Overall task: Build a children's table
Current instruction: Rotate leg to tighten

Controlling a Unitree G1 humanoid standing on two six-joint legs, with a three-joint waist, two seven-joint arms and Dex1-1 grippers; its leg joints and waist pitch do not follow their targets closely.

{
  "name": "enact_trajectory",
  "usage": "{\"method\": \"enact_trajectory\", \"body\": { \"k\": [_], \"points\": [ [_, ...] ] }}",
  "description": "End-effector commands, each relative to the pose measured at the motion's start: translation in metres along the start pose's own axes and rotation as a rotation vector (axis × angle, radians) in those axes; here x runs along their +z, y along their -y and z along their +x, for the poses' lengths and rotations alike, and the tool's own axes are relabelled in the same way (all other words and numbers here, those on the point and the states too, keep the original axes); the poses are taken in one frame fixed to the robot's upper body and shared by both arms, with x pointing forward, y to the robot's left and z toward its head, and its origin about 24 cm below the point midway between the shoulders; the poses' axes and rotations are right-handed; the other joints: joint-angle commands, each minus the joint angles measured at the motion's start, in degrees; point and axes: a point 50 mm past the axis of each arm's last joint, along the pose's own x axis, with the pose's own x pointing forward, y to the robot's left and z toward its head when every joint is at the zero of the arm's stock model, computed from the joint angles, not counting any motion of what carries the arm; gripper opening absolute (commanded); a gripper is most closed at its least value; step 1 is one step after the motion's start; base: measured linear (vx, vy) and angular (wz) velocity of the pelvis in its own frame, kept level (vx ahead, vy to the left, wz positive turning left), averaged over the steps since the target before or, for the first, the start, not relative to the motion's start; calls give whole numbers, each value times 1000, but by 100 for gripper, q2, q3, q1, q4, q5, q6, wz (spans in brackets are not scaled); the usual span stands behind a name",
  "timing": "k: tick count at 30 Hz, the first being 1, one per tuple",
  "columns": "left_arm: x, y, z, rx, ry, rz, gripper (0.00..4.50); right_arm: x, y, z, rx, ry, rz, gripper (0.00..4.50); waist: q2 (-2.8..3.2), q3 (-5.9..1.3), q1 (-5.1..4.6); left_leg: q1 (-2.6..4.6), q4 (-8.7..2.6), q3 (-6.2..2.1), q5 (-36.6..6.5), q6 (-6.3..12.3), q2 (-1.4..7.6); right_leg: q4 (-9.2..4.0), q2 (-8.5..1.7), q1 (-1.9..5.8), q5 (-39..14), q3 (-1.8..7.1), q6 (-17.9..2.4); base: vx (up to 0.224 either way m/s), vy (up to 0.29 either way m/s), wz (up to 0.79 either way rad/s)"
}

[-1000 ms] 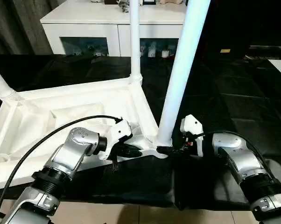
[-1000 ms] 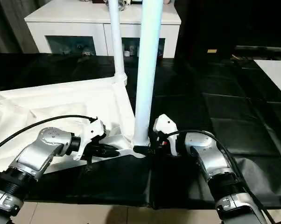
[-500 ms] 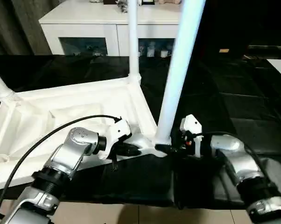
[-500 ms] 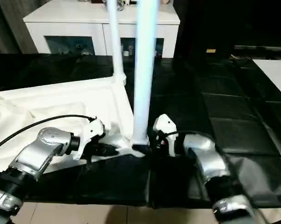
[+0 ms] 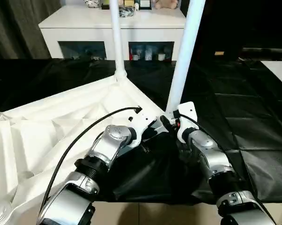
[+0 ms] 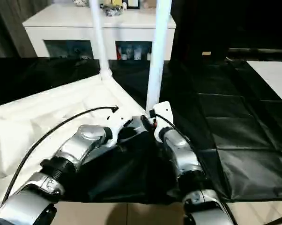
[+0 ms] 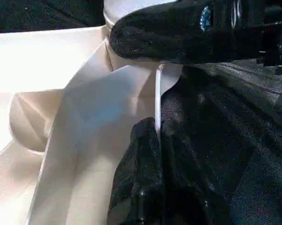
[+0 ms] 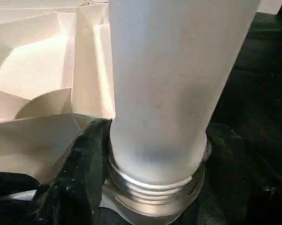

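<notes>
The children's table lies upside down, its white top (image 5: 61, 122) ribbed underneath. One long white leg (image 5: 184, 61) stands upright in the near corner socket, another leg (image 5: 115, 37) in the far corner. My left gripper (image 7: 158, 125) is shut on the top's thin rim beside that near socket. My right gripper (image 5: 171, 123) is at the foot of the near leg (image 8: 169, 93), one black finger (image 8: 82, 173) pressed against its threaded base (image 8: 155, 192). Its other finger is hidden behind the leg.
A black cloth (image 5: 253, 126) covers the work surface. A white cabinet (image 5: 113, 23) with dark glass doors stands at the back. A flat white board (image 5: 281, 65) shows at the right edge. The near edge drops to the floor (image 5: 145, 213).
The table has turned, moved along by both grippers. Both grippers stay at the near corner socket, left on the rim, right at the leg's foot.
</notes>
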Motion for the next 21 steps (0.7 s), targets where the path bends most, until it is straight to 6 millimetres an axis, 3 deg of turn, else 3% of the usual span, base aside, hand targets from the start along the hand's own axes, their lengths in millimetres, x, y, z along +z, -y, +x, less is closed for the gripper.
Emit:
{"method": "enact_trajectory", "body": {
  "k": [1,4,5,6,8,9,13,14,16,21],
  "points": [
    [-13,-9,-5,49,-51,14,0,-8,-18,-4,149,-10,-21,341,-63,-277,-3,123,-515,-160,-2564,-4,162,-556,-242,80,-2915,104,-679,0,0,0],
    [-14,-7,-10,-34,-34,30,0,0,-8,-8,200,34,-13,370,-68,-295,-15,33,-542,-178,-2330,69,178,-500,-261,159,-2626,106,-744,0,0,0],
    [-14,-5,-13,-84,-21,50,0,3,-3,-10,239,49,-8,379,-104,-296,-23,17,-536,-174,-2281,98,174,-495,-262,166,-2591,107,-768,0,0,0],
    [-14,-4,-15,-117,-12,65,0,6,0,-12,263,59,-4,385,-84,-300,-24,-14,-535,-177,-2150,139,178,-469,-276,192,-2486,112,-829,0,0,0],
    [-18,-3,-21,-173,-17,86,0,8,6,-18,344,65,-30,385,-90,-303,-12,2,-522,-158,-2035,191,196,-452,-275,176,-2326,121,-930,0,0,0],
    [-20,-1,-24,-215,-9,105,0,9,9,-22,386,61,-60,385,-127,-312,10,34,-501,-133,-1952,221,207,-453,-274,165,-2171,133,-1021,0,0,0],
    [-26,5,-44,-402,9,135,0,10,16,-39,588,46,-150,385,-102,-341,87,34,-458,-88,-1473,375,240,-323,-265,190,-1354,150,-1356,26,-8,2],
    [-28,7,-52,-469,4,152,0,11,18,-44,639,41,-159,385,-150,-349,93,37,-452,-76,-1401,408,251,-306,-267,193,-1248,150,-1400,57,-12,4],
    [-30,8,-58,-510,-9,159,0,12,19,-46,674,40,-166,385,-89,-361,157,36,-432,-65,-1092,489,273,-226,-242,193,-819,135,-1550,57,-7,1],
    [-29,7,-67,-547,-2,152,0,11,16,-51,784,18,-176,385,-74,-374,210,67,-411,-39,-865,505,270,-164,-219,194,-366,126,-1700,0,0,0]
  ]
}}
